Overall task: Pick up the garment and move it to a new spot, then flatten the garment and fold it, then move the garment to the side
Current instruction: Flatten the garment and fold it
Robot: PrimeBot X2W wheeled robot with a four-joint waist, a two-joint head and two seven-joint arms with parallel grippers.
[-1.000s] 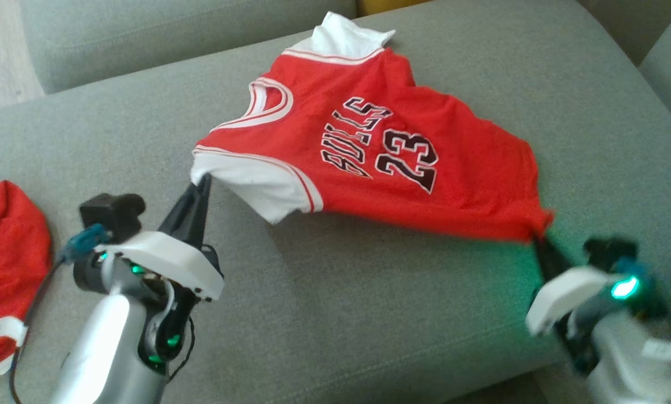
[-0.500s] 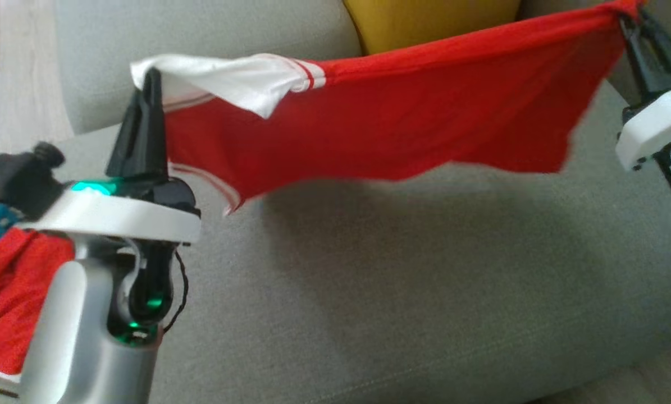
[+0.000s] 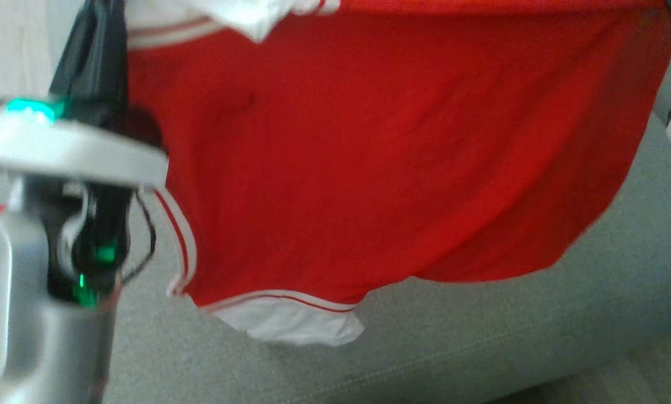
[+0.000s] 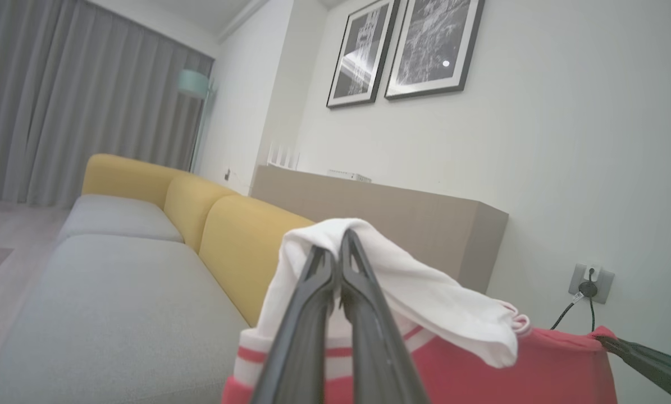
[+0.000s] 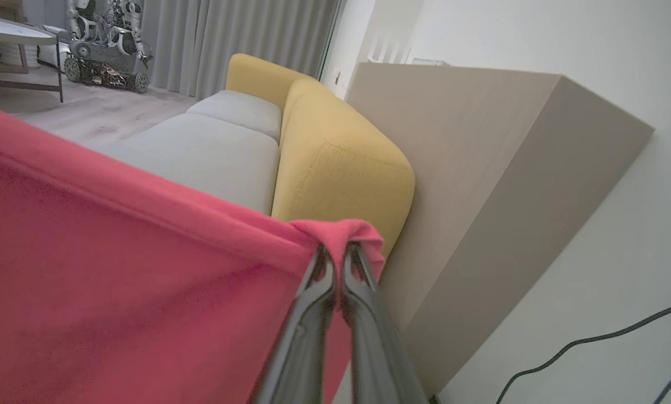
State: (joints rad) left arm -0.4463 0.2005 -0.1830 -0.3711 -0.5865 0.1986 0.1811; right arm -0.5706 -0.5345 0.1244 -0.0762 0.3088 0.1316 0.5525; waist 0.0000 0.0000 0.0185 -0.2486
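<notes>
left gripper (image 4: 337,247): fingers pinched together on the white sleeve edge of the garment (image 3: 369,157) | right gripper (image 5: 337,252): fingers clamped on a bunched red corner | garment: spread as a sheet between both grippers, hanging above the grey seat of the sofa (image 3: 537,336), white-trimmed sleeve lowest

Soft matt red cloth garment (image 3: 369,157), white cloth trim. Coarse grey woven fabric on sofa seat (image 3: 509,336). Textured yellow weave on backrest (image 5: 335,163). Smooth matt wood-look cabinet (image 5: 481,168).
</notes>
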